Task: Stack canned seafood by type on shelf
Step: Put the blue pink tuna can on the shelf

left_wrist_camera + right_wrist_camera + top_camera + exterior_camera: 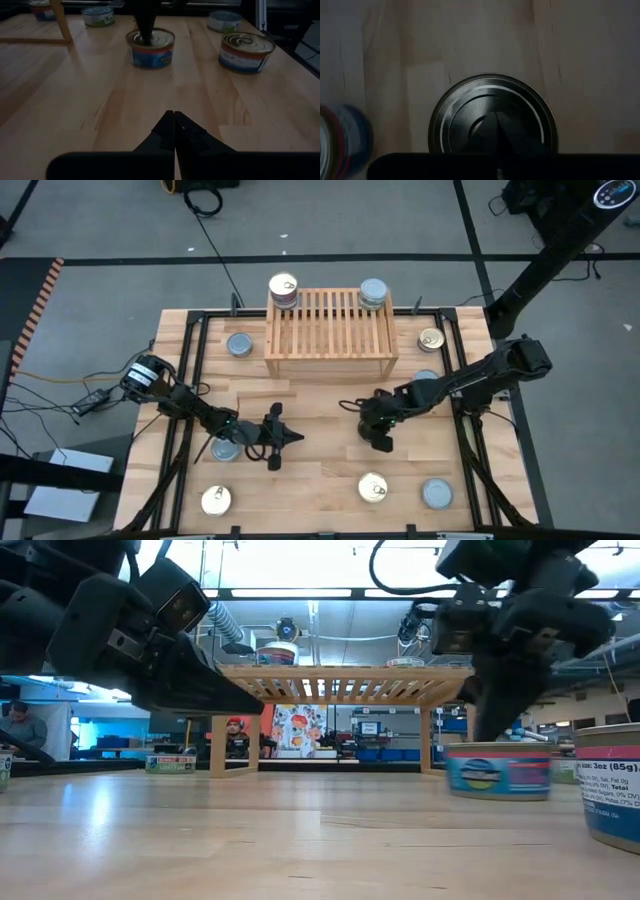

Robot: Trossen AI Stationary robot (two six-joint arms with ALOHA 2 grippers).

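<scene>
Pale plank tabletop [320, 480] is shown scattered with round metal tins [372, 488]; two stacks sit on the slatted wooden shelf [330, 330]. Left gripper [296, 438] and right gripper [380, 442] are closed, empty.

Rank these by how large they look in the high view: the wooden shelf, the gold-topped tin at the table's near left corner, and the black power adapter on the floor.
1. The shelf, by far the largest.
2. The gold-topped tin.
3. The power adapter, narrower than the tin; it lies lower, on the floor, so this pair is less sure.
</scene>
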